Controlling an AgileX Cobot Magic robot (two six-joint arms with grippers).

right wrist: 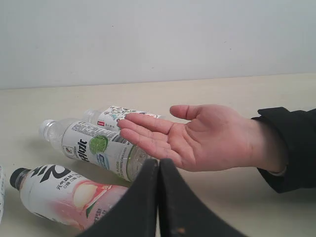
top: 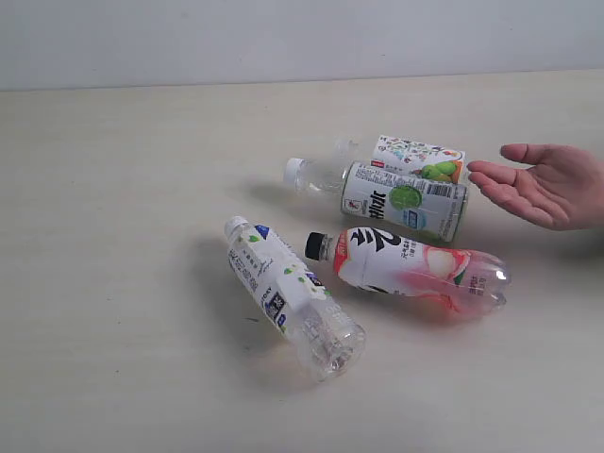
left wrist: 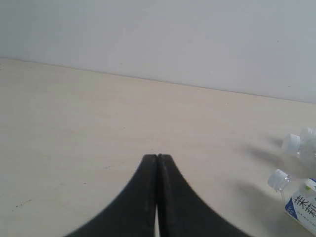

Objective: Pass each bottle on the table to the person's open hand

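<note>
All the bottles lie on their sides on the table (top: 113, 236). The leaf-print bottle (top: 288, 293) is nearest the front. Beside it lies the pink bottle with black cap (top: 415, 269). Behind that are the lime-picture bottle (top: 396, 200) and the patterned white-orange bottle (top: 415, 156). The person's open hand (top: 543, 184) hovers palm up at the right edge, close to the lime-picture bottle (right wrist: 101, 148). Neither gripper shows in the exterior view. My left gripper (left wrist: 157, 157) is shut and holds nothing, over bare table. My right gripper (right wrist: 158, 162) is shut and holds nothing, just below the hand (right wrist: 197, 136).
A pale wall (top: 302, 38) rises behind the table's far edge. The person's dark sleeve (right wrist: 291, 148) reaches in from the side. Bare beige surface stretches to the left of the bottles.
</note>
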